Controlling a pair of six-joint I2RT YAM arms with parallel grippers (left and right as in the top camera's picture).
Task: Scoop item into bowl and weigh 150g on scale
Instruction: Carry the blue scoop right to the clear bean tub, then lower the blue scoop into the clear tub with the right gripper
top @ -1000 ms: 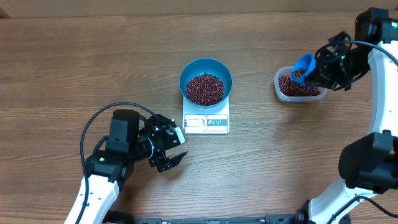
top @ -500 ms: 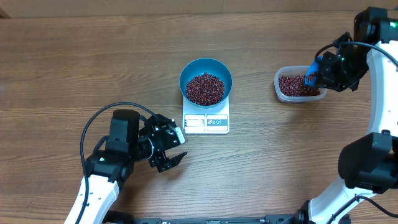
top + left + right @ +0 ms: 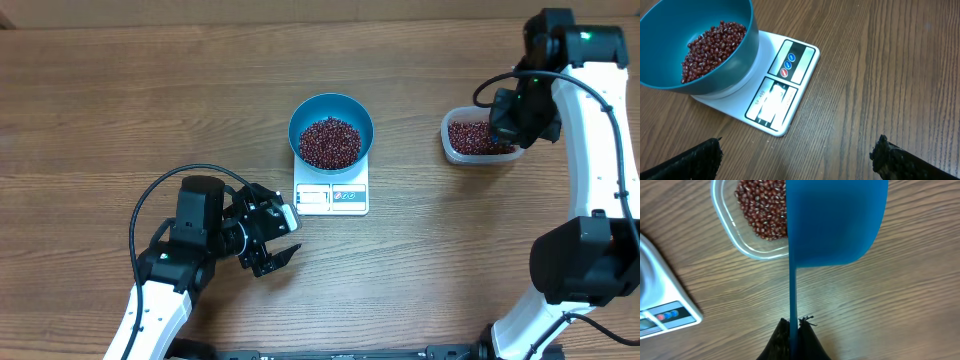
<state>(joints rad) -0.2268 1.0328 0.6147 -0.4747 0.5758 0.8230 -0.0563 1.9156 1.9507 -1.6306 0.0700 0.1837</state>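
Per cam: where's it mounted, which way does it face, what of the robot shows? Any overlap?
Overhead: above the table, looking straight down on bowl, scale and tub; both arms show.
Left wrist: low, facing bowl and scale; open left claw at bottom corners.
Right wrist: looking down the scoop toward the tub; right claw shut on its handle.
Shared: the scale appears in all three.

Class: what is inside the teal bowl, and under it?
A heap of red-brown beans lies inside the teal bowl, hiding its bottom. Under it stands the white scale; the bowl covers most of its platform; the front panel shows.
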